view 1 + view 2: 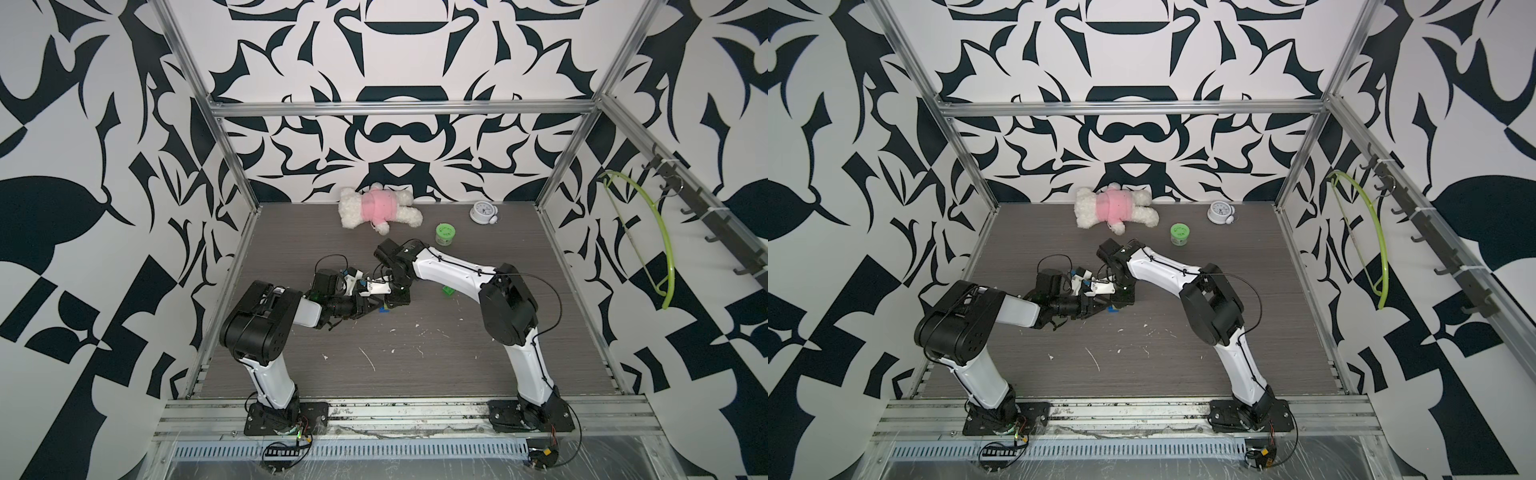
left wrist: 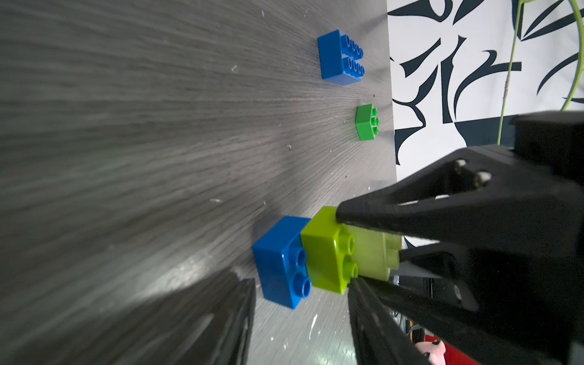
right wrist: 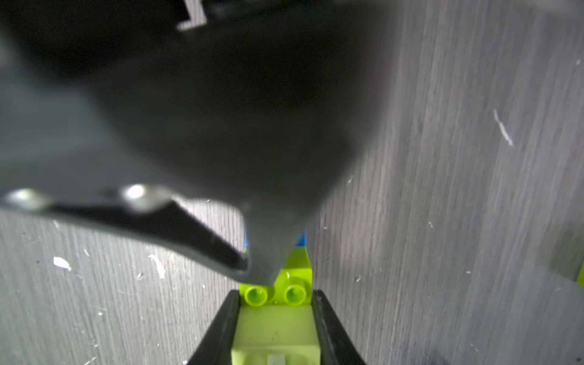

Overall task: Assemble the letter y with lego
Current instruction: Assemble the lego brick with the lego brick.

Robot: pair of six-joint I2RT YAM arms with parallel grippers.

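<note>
Roughly centre of grainy tabletop [image 1: 415,353]: R gripper [image 3: 275,295] clamps glossy pale yellow brick [image 3: 275,328], butted to studded lime brick [image 2: 325,249] + small blue brick [image 2: 281,265]. L gripper [image 2: 300,281] jaws part-open, one tip on lime.

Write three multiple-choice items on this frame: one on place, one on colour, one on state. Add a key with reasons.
1. Where is the dark green brick?
A) stacked on another brick
B) alone on the table
C) held in a gripper

2. What colour is the brick touching the small blue brick?
A) red
B) lime green
C) white

3. The right gripper is:
A) open above the table
B) shut on nothing
C) shut on the pale yellow brick

Key:
1. B: the left wrist view shows bare table all around it.
2. B: the lime green brick sits against it.
3. C: in the right wrist view its fingers clamp that brick from both sides.
</note>
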